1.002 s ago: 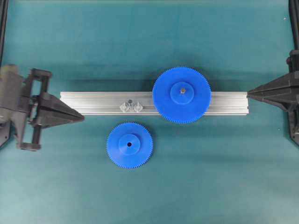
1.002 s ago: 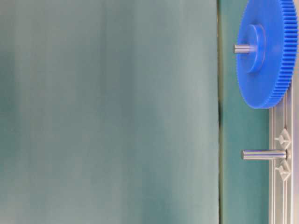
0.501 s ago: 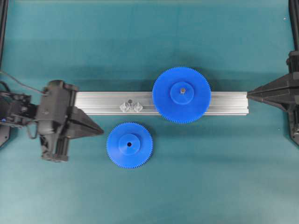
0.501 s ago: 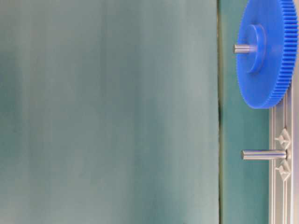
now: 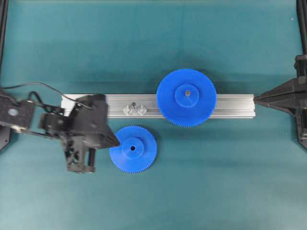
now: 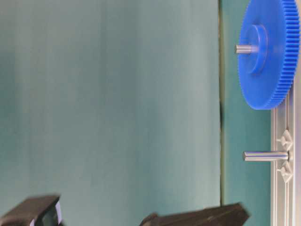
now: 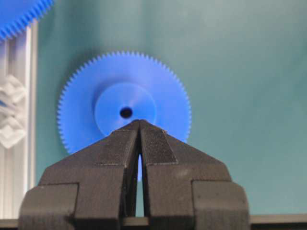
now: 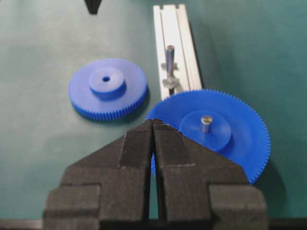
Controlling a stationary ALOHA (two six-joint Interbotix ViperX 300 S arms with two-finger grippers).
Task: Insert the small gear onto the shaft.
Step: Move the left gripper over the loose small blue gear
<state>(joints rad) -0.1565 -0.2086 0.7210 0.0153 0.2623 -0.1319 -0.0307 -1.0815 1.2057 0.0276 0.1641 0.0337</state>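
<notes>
The small gear (image 5: 133,149) lies flat on the green bench (image 5: 216,182), a bit left of centre in the overhead view, just below the long silver rail (image 5: 230,106). The left gripper (image 5: 116,142) has its tip right at the gear's left edge, fingers pressed together with nothing between them. In the left wrist view the tip sits just short of the gear's hole. The shaft (image 5: 134,105) stands upright on the rail, right above the small gear and bare. The big gear (image 5: 186,97) sits on the rail to the right of it. The right gripper (image 5: 255,97) is clenched too, empty, tip at the rail's right end.
</notes>
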